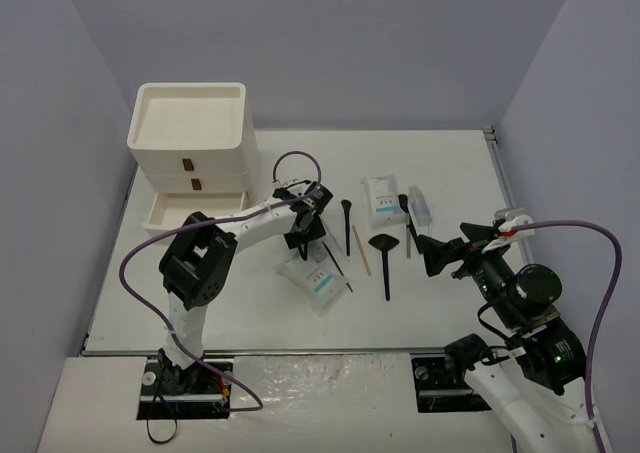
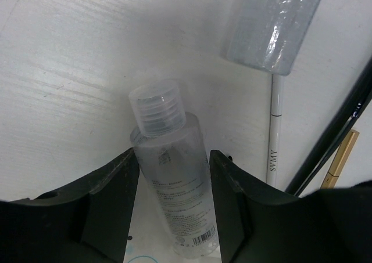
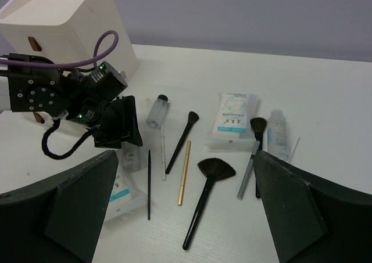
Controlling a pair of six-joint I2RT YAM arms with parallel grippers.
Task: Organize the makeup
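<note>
Two arms at the white bench [image 1: 450,153]. The left gripper [image 2: 172,158] is down left of centre, jaws either side of a small clear plastic bottle with a ribbed clear cap [image 2: 174,199]. The bottle lies flat, cap pointing away from the wrist. Both fingers [image 2: 110,199] sit right against its sides, can't tell if they actually pinch it. A white flat packet with blue print [image 1: 320,283] lies just beside that gripper. The rest of the makeup is spread to the right: a second clear bottle with a dark cap [image 3: 157,112], a thin white pencil [image 3: 163,150], a black round-tipped brush [image 3: 185,132], a thin wooden stick [image 3: 184,173], a black fan-shaped brush [image 3: 216,169], another white packet [image 3: 235,115] and a small clear tube [image 3: 277,132]. The right gripper [image 3: 185,154] hovers at the right end of the spread, jaws wide apart, nothing in them. A big white three-drawer box [image 1: 190,133] stands back left, bottom drawer [image 1: 160,213] pulled out.
</note>
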